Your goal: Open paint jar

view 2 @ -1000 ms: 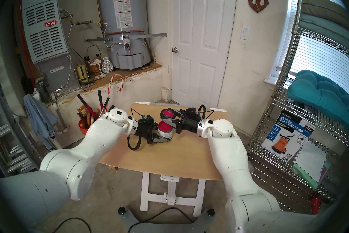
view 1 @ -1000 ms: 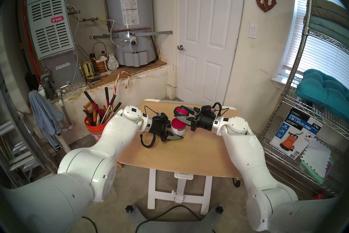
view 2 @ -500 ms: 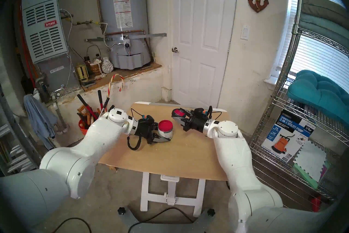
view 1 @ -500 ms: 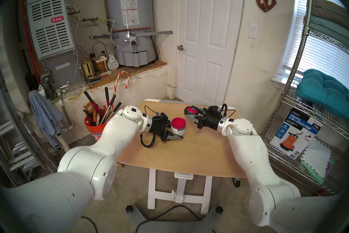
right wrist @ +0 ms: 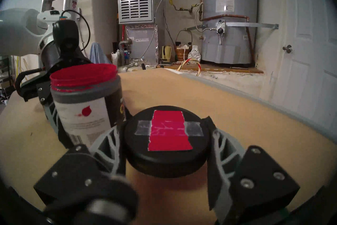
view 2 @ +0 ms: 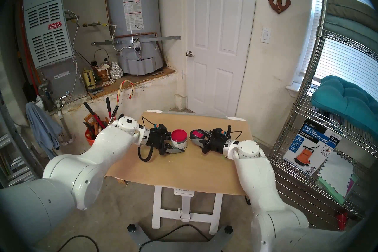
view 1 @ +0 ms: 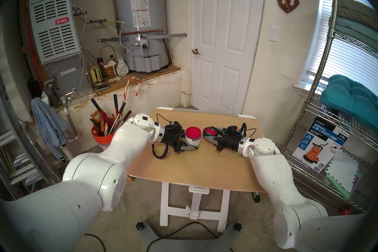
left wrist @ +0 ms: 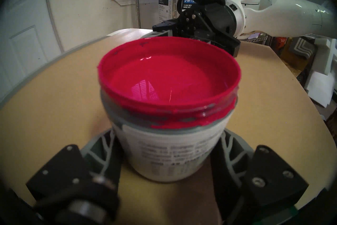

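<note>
Two hands busy, left hand (view 1: 189, 144) clamping open paint jar (view 1: 193, 137), right hand (view 1: 208, 136) gripping lid (view 1: 210, 132) just beside

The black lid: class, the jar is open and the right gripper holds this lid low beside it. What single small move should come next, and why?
Probably open the right gripper and leave the black lid on the table. Its jaws clasp the lid at table level, clear of the paint jar, which the left gripper steadies.
</note>
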Action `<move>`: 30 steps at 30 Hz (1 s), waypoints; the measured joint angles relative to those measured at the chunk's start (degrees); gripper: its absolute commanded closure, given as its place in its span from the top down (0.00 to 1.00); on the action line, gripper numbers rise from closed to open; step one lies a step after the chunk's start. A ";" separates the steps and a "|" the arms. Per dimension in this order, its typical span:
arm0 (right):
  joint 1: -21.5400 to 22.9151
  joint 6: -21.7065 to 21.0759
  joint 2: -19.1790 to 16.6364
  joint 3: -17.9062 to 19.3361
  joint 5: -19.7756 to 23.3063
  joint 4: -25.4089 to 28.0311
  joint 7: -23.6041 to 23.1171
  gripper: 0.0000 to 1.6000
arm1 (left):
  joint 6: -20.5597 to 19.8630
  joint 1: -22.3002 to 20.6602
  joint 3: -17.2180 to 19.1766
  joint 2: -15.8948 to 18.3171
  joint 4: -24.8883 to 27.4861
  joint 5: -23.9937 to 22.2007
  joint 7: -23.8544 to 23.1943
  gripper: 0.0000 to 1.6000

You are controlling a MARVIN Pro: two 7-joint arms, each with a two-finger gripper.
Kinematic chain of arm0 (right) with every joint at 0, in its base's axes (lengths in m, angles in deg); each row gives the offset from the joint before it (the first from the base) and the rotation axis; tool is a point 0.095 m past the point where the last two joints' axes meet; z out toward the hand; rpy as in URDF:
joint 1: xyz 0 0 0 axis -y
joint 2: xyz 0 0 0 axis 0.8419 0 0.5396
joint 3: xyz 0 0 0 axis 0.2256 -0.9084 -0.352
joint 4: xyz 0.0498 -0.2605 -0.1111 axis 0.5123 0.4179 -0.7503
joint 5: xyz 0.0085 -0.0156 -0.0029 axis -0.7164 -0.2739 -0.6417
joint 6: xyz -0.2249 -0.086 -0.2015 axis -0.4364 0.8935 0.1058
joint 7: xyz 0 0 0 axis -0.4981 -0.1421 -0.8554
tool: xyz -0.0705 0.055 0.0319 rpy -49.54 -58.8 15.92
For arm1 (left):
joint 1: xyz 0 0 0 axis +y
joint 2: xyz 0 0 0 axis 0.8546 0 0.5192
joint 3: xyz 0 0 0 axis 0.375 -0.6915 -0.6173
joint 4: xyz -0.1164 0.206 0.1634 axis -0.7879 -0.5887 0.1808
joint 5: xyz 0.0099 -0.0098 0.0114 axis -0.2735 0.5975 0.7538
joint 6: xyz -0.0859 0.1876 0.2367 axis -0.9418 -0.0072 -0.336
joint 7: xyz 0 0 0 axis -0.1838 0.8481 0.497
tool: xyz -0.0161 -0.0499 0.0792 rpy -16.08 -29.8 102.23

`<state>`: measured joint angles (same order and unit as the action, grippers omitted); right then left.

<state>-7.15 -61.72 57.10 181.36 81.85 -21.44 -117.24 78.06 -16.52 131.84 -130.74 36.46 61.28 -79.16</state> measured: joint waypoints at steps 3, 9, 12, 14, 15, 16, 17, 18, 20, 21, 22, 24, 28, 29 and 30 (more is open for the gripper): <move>-0.15 0.07 0.07 0.00 0.03 -0.03 -0.32 0.28 | 0.09 -0.24 -0.06 -0.02 -0.37 0.00 0.03 0.00; -0.37 0.09 0.13 0.00 0.07 0.19 -0.97 0.37 | -0.14 -0.54 -0.17 -0.03 -0.73 0.00 0.08 0.17; -0.52 0.09 0.17 0.00 0.07 0.35 -1.17 0.38 | -0.37 -0.55 -0.20 -0.03 -0.70 -0.01 0.08 0.26; -0.61 0.09 0.20 0.00 0.07 0.45 -1.24 0.40 | -0.55 -0.52 -0.25 -0.02 -0.54 -0.01 0.08 0.30; -0.64 0.09 0.21 0.01 0.06 0.49 -1.26 0.40 | -0.65 -0.47 -0.27 -0.02 -0.41 -0.01 0.07 0.34; -0.68 0.09 0.23 0.01 0.06 0.51 -1.28 0.40 | -0.78 -0.37 -0.30 0.01 -0.18 0.00 0.06 0.34; -0.69 0.09 0.23 0.01 0.05 0.51 -1.29 0.40 | -0.83 -0.32 -0.31 0.02 -0.08 0.01 0.06 0.39; -0.70 0.10 0.25 0.01 0.05 0.53 -1.30 0.40 | -0.94 -0.21 -0.32 0.03 0.12 0.01 0.05 0.41; -0.73 0.10 0.28 0.02 0.05 0.62 -1.33 0.40 | -1.19 0.00 -0.34 0.07 0.55 0.02 0.04 0.43; -0.73 0.10 0.29 0.02 0.05 0.64 -1.33 0.40 | -1.26 0.05 -0.34 0.08 0.67 0.02 0.04 0.44; -0.73 0.10 0.31 0.03 0.05 0.68 -1.33 0.40 | -1.37 0.13 -0.35 0.10 0.85 0.02 0.04 0.44; -0.72 0.10 0.34 0.04 0.05 0.72 -1.34 0.40 | -1.58 0.30 -0.37 0.13 1.17 0.03 0.04 0.48; -0.71 0.10 0.41 0.04 0.05 0.74 -1.33 0.40 | -1.99 0.57 -0.40 0.19 1.73 0.03 -0.04 0.65; -0.70 0.10 0.42 0.04 0.05 0.74 -1.33 0.39 | -2.05 0.61 -0.41 0.20 1.82 0.03 -0.07 0.66; -0.69 0.10 0.44 0.04 0.05 0.74 -1.33 0.39 | -2.15 0.68 -0.42 0.21 1.92 0.04 -0.13 0.70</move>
<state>-7.85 -61.61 57.53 181.40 81.89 -20.70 -118.57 75.91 -15.84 131.41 -130.53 38.37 61.32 -79.29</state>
